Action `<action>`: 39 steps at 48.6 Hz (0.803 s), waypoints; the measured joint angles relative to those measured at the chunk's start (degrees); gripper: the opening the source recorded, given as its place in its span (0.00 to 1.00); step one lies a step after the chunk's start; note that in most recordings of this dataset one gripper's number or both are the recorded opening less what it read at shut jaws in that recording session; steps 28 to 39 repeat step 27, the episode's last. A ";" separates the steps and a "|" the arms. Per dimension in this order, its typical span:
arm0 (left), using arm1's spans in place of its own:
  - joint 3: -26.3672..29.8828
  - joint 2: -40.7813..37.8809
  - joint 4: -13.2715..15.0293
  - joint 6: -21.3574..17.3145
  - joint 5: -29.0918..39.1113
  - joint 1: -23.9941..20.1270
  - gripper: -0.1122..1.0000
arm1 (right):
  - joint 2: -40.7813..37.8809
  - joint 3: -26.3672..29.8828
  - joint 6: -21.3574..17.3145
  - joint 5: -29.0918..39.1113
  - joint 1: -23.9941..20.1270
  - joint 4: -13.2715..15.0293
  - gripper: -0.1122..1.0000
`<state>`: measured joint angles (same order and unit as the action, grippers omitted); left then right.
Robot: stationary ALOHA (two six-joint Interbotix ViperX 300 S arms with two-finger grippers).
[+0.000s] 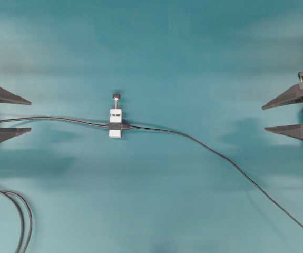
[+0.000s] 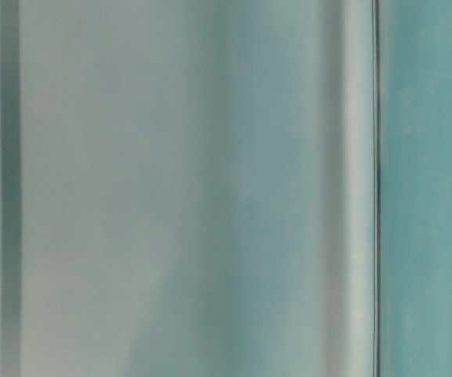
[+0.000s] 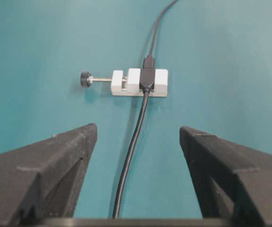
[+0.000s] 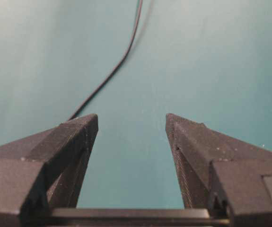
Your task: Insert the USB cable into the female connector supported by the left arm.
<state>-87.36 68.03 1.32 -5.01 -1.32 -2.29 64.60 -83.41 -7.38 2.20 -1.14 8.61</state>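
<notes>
Left claw (image 1: pixel 29 115) open; female connector (image 1: pixel 116 123) knob pointing sideways.

Both grippers matte black: left gripper (image 1: pixel 29 114), right gripper (image 1: pixel 266 117); tapered wedge fingers (image 3: pixel 55 165), layered printed texture, crossbar behind.

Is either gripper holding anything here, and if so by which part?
Nothing is held. The left gripper and right gripper are both open and empty, apart from the connector and its cables.

Left claw (image 1: pixel 29 114) and right claw (image 1: pixel 264 117) both spread wide, empty, at opposite edges.
</notes>
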 measured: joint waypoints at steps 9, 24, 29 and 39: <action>-0.09 -0.09 0.00 0.09 -0.09 -0.09 0.88 | 0.00 0.00 0.00 0.09 0.00 0.00 0.68; -2.11 0.00 0.00 0.09 -3.25 0.00 0.88 | 0.00 0.00 0.09 0.09 0.00 -0.09 0.68; -2.37 0.00 0.00 0.09 -3.87 0.00 0.88 | 0.00 0.00 0.00 0.09 0.00 0.00 0.68; -2.37 0.00 0.00 0.09 -3.87 0.00 0.88 | 0.00 0.00 0.00 0.09 0.00 0.00 0.68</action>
